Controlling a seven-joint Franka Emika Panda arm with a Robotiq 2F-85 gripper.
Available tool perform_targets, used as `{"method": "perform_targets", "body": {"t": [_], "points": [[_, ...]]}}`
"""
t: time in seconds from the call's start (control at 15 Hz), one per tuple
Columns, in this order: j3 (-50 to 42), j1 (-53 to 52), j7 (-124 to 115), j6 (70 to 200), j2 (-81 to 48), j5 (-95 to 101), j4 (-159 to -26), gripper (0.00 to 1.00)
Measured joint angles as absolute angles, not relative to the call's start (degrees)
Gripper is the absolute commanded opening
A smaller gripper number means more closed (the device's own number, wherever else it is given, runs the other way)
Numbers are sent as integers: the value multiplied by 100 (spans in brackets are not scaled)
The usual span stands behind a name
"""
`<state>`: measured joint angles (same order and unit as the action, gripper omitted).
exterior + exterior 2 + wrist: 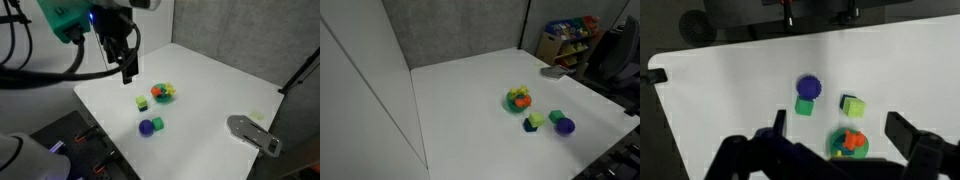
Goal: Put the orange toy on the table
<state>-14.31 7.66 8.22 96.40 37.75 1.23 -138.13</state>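
Note:
The orange toy (166, 92) lies inside a small green bowl (160, 97) near the middle of the white table (220, 80). It also shows in the bowl in an exterior view (523, 101) and in the wrist view (851, 139). My gripper (128, 66) hangs open and empty well above the table, up and to the side of the bowl. In the wrist view the open fingers (838, 121) frame the bowl (837, 150) far below. The gripper is out of view in an exterior view of the table (460, 110).
A dark blue cube with a yellow-green cube (852, 106) on top, a green cube (804, 107) and a purple ball (809, 87) lie on the table close to the bowl. A grey flat object (255, 133) rests at the table's edge. Shelves with coloured items (570, 38) stand beyond the table.

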Motion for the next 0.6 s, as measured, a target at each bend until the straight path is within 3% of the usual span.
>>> {"method": "perform_targets", "body": {"t": [0.6], "points": [[-1282, 765, 673, 9910, 3599, 105, -13804, 100]]}}
